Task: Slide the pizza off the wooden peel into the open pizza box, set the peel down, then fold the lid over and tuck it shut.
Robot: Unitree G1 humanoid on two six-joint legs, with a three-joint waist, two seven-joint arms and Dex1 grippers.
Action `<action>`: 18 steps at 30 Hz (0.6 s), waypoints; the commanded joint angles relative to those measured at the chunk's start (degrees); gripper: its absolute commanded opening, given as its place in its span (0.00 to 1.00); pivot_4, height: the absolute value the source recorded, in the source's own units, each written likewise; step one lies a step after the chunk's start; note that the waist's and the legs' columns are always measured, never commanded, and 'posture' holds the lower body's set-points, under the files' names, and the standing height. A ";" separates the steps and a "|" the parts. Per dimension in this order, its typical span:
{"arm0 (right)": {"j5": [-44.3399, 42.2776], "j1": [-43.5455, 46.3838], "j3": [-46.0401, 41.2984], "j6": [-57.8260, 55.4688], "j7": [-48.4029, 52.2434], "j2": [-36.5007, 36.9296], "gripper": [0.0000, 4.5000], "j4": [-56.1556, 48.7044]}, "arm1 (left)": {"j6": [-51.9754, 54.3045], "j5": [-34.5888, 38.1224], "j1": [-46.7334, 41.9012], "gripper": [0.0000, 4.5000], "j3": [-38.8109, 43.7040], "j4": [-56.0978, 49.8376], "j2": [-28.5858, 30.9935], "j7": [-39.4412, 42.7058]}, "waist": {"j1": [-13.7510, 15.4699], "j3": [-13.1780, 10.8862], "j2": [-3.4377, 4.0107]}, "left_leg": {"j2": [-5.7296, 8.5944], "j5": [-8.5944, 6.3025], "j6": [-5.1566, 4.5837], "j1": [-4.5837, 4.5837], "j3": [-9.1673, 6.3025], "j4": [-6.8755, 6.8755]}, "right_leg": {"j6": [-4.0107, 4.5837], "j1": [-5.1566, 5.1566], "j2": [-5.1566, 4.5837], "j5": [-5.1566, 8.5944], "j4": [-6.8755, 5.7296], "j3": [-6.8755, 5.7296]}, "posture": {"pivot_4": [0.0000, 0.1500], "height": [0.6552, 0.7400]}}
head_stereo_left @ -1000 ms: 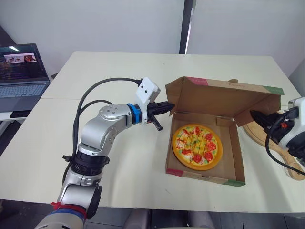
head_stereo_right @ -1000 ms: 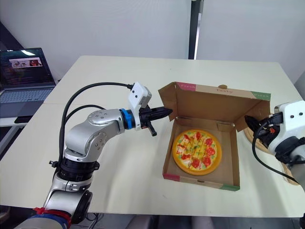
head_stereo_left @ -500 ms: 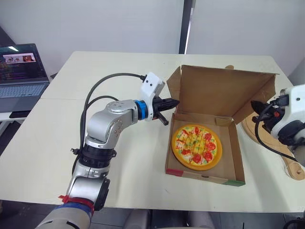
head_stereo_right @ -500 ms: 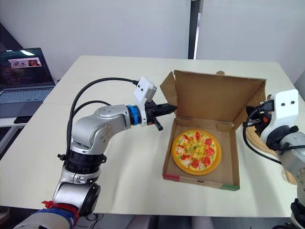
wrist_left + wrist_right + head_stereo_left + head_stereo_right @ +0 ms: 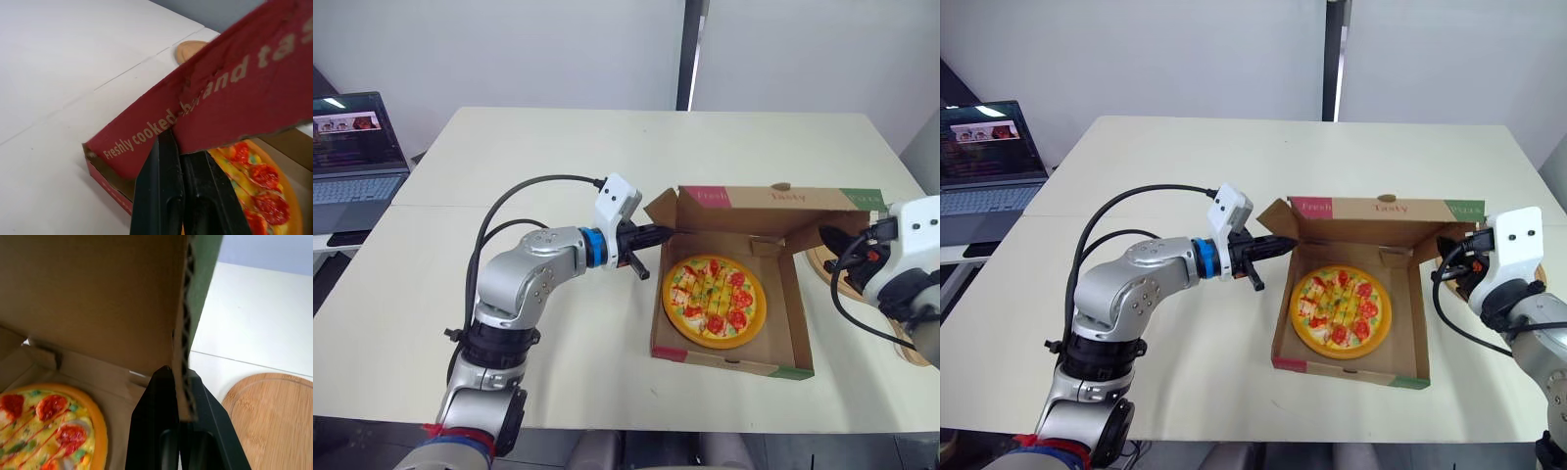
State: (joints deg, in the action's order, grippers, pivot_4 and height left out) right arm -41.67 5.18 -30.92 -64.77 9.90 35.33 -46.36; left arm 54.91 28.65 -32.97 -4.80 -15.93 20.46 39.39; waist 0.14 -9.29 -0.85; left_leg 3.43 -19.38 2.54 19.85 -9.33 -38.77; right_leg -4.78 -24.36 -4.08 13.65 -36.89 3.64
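Cream table (image 5: 558, 147) against a white wall (image 5: 509, 49), with a laptop (image 5: 357, 147) open on a lower desk off to my left. The box (image 5: 729, 360) sits on the table right of centre, open. The pizza (image 5: 713, 302) lies flat inside on the box floor, nearer the left wall than the right. The lid (image 5: 769, 196) is hinged at the back and tipped forward over the rear of the box, only part way down. Its printed red and green strip faces up and the front of the box is uncovered. My left gripper (image 5: 656, 235) reaches in from the left at the lid's left corner. In the left wrist view both black fingers (image 5: 166, 186) are pressed together, with the red printed edge of the lid meeting their tips, so I read it as clamped on the lid. My right gripper (image 5: 837, 240) is at the lid's right corner. The right wrist view shows the corrugated edge of the side flap running down between its two fingers (image 5: 156, 431), which are closed tight on it. The peel (image 5: 274, 406) lies flat on the table just right of the box, beyond the right gripper and partly covered by that arm. Neither gripper is touching it.
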 commanded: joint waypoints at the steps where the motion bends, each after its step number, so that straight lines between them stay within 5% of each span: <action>1: -3.28 -1.69 -0.87 1.45 0.83 -1.37 0.01 -4.31 | 1.57 3.24 2.47 0.00 -0.34 -5.38 0.48 0.53 | -0.09 0.00 0.00 | -0.01 0.00 0.00 0.00 0.00 0.00 | 0.00 0.00 0.01 0.00 0.00 0.00 | 1.00 0.93; 10: -7.71 -6.51 -3.23 2.44 0.14 -1.96 0.01 -7.37 | 0.97 4.14 6.34 0.00 -0.12 -8.00 1.94 0.28 | -0.07 0.01 0.01 | 0.00 0.00 0.00 -0.01 -0.02 0.01 | 0.00 0.03 0.01 0.00 0.02 -0.02 | 1.00 0.93; 18: 0.53 -14.29 5.24 9.69 -1.93 -3.95 0.01 -10.65 | -1.44 3.20 7.86 0.00 -1.10 -7.58 1.69 -0.45 | -0.17 0.04 0.03 | -0.01 0.00 0.00 -0.05 0.00 0.02 | 0.00 0.05 0.02 0.01 0.02 0.00 | 1.00 0.93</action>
State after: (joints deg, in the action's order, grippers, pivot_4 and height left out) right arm -42.34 -8.38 -29.10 -56.78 7.48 31.30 -54.06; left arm 54.16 30.94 -25.31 -4.19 -21.98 22.41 38.16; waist -0.03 -9.25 -0.83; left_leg 3.42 -19.39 2.53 19.79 -9.32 -38.75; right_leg -4.79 -24.31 -4.06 13.66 -36.87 3.64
